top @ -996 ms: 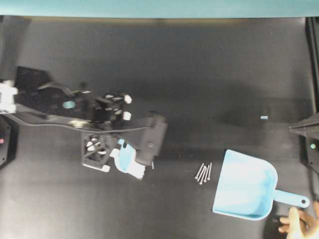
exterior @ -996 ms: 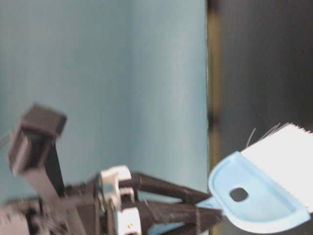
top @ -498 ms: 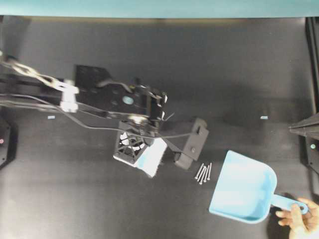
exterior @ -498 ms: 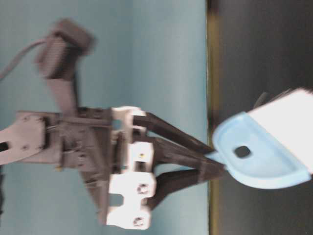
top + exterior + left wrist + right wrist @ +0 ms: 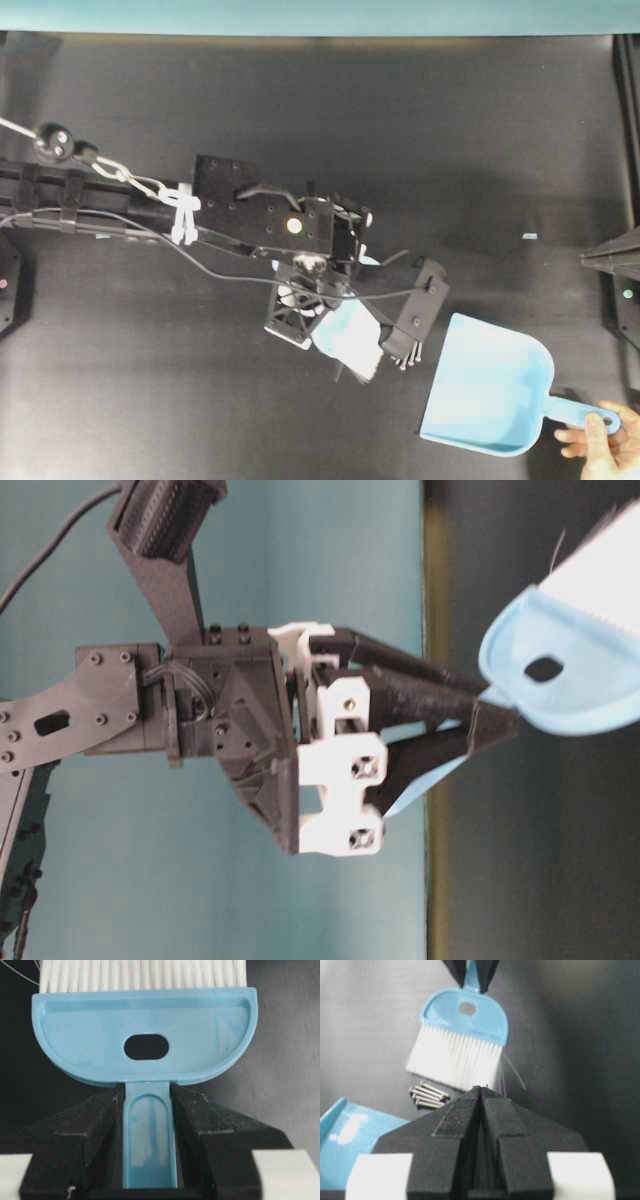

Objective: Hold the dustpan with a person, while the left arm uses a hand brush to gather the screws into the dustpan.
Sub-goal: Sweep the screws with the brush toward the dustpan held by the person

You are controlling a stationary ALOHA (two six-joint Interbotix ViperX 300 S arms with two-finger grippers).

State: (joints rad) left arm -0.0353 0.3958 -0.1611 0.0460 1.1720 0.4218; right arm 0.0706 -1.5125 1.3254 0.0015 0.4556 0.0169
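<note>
Screws [image 5: 428,1095] lay just beyond the left tool [image 5: 148,1110], clenched on the brush [image 5: 145,1035] handle, before the dustpan [image 5: 487,392]; a hard sweep could scatter them past its mouth.

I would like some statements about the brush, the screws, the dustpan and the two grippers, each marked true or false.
1. The left gripper is shut on the thin handle of the hand brush. True.
2. The screws already lie inside the dustpan. False: they lie in a small bunch on the dark table, just outside the dustpan's wide mouth.
3. A person's hand is at the dustpan's handle. True.
4. The right gripper holds the dustpan. False: its fingers are shut together with nothing between them.
5. The brush's bristles are dark blue. False: they are white, with a few stray thin bristles sticking out.
</note>
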